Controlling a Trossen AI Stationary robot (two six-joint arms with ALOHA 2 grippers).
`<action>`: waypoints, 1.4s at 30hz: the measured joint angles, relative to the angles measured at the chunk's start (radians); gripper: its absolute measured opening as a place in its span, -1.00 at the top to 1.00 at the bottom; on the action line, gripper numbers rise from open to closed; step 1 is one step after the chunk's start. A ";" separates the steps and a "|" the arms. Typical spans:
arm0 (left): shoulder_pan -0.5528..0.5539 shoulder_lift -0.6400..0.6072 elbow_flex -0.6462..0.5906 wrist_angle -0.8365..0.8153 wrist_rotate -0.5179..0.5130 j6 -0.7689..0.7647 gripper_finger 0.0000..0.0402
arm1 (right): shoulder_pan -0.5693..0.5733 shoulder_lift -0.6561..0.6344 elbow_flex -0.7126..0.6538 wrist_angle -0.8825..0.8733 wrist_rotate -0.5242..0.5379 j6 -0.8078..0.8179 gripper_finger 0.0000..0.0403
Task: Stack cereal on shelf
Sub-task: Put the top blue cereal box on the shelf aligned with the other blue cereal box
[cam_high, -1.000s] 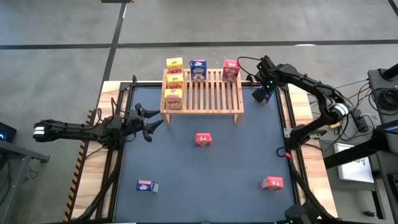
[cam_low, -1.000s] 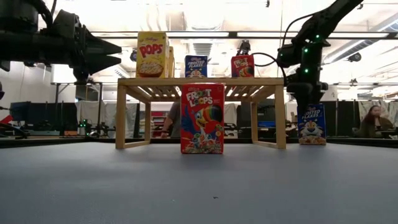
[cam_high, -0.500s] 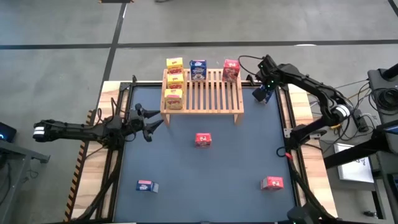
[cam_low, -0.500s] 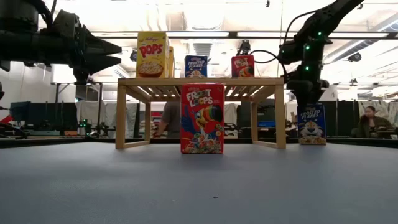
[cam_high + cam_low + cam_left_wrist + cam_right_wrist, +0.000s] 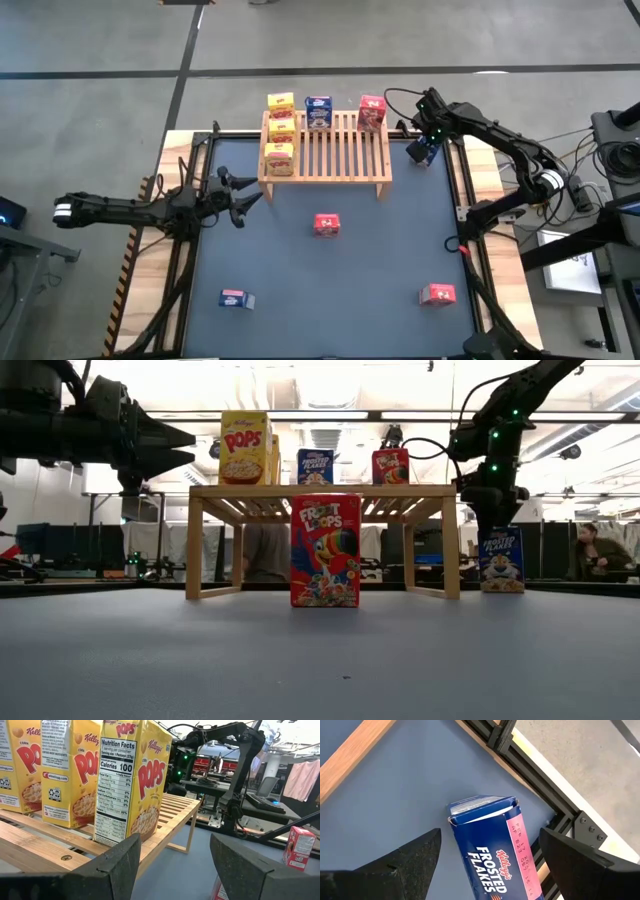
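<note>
The light-wood shelf (image 5: 325,150) stands at the table's far side. On its slats stand three yellow cereal boxes (image 5: 280,128), a blue one (image 5: 318,110) and a red one (image 5: 371,112). On the table stand a red box (image 5: 327,224) in front of the shelf, a blue box (image 5: 236,298) near left and a red box (image 5: 438,294) near right. Another blue box (image 5: 492,850) stands upright beside the shelf's right end. My right gripper (image 5: 490,832) hangs open above it, pointing steeply down, one finger on either side of its top. My left gripper (image 5: 243,190) waits open and level, left of the shelf.
A black metal frame (image 5: 555,815) runs along the table's edge just beyond the blue box under my right gripper. The shelf's right leg (image 5: 451,545) stands close beside that box. Bare blue mat (image 5: 330,290) lies between the near boxes. A person (image 5: 590,550) sits beyond the table.
</note>
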State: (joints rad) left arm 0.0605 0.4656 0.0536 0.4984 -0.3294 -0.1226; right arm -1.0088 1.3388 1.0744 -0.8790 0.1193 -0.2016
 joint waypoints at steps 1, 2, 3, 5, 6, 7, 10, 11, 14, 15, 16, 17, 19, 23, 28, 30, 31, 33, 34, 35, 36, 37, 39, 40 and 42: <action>0.000 0.000 0.000 0.000 0.000 0.000 -0.11 | 0.000 0.000 0.000 -0.002 -0.002 0.000 -0.61; 0.000 0.000 0.000 0.000 0.000 0.000 -0.11 | 0.000 0.000 -0.001 -0.003 -0.008 0.000 -0.61; 0.000 0.000 0.000 0.000 0.000 0.000 -0.11 | 0.000 0.000 -0.001 -0.005 -0.013 0.000 -0.61; 0.000 0.000 0.000 0.000 0.000 -0.003 -0.11 | 0.000 0.000 -0.004 -0.007 -0.015 0.000 -0.61; 0.000 0.000 0.000 0.000 0.000 -0.004 -0.11 | 0.000 0.000 -0.005 -0.008 -0.016 0.000 -0.61; 0.000 0.000 0.000 0.000 0.000 -0.006 -0.11 | 0.000 0.000 -0.005 -0.007 -0.016 0.000 -0.61; 0.000 0.000 0.000 0.000 0.000 -0.006 -0.11 | 0.000 0.000 -0.006 -0.008 -0.016 0.000 -0.57; 0.000 0.000 0.000 0.000 0.000 -0.006 -0.11 | 0.000 0.000 -0.006 -0.008 -0.015 0.000 -0.53; 0.000 0.000 0.000 0.000 0.000 -0.007 -0.11 | -0.010 0.000 -0.006 -0.013 -0.011 0.000 -0.39; 0.000 0.000 0.000 0.000 0.000 -0.007 -0.11 | -0.014 0.000 -0.006 -0.014 -0.010 0.000 -0.34; 0.000 0.000 0.000 0.000 0.000 -0.007 -0.11 | -0.018 0.000 -0.006 -0.014 -0.007 0.001 -0.28; 0.000 0.000 0.000 0.000 0.000 -0.007 -0.11 | -0.022 0.000 -0.006 -0.014 -0.007 0.002 -0.23; 0.000 0.000 0.000 0.000 0.000 -0.007 -0.11 | -0.023 0.000 -0.006 -0.014 -0.008 0.002 -0.15; 0.000 0.000 0.000 0.000 0.000 -0.007 -0.11 | -0.024 0.000 -0.006 -0.015 -0.015 0.000 -0.05; 0.000 0.000 0.000 0.000 0.000 -0.011 -0.11 | -0.024 0.000 -0.006 -0.017 -0.015 -0.001 0.01; 0.000 0.000 0.000 0.000 0.000 -0.011 -0.11 | -0.024 0.000 -0.006 -0.021 -0.015 -0.002 0.03; 0.000 0.000 0.000 0.000 0.000 -0.011 -0.11 | -0.024 0.000 -0.006 -0.025 -0.015 -0.002 0.04; 0.000 0.000 0.000 0.000 0.000 -0.011 -0.11 | -0.024 -0.001 -0.002 -0.031 -0.015 -0.003 0.06; 0.000 0.000 0.000 0.000 0.000 -0.011 -0.11 | -0.024 -0.002 0.001 -0.032 -0.015 -0.003 0.07; 0.000 0.000 0.000 0.000 0.000 -0.011 -0.11 | -0.024 -0.004 0.006 -0.038 -0.015 -0.002 0.08; 0.000 0.000 0.000 0.000 0.000 -0.011 -0.11 | -0.024 -0.004 0.011 -0.045 -0.015 0.000 0.08; 0.000 0.000 0.000 0.000 0.000 -0.011 -0.11 | -0.024 -0.005 0.019 -0.054 -0.015 0.002 0.09; 0.000 0.000 0.000 0.000 0.000 -0.011 -0.11 | -0.024 -0.005 0.038 -0.076 -0.015 0.011 0.09; 0.000 0.000 0.000 0.000 0.000 -0.011 -0.11 | -0.024 -0.005 0.050 -0.091 -0.015 0.017 0.09; 0.000 0.003 0.000 0.000 0.000 -0.011 -0.11 | -0.024 -0.005 0.078 -0.129 -0.015 0.025 0.09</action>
State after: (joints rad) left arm 0.0601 0.4682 0.0536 0.4988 -0.3298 -0.1337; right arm -1.0328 1.3342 1.1524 -1.0078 0.1043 -0.1761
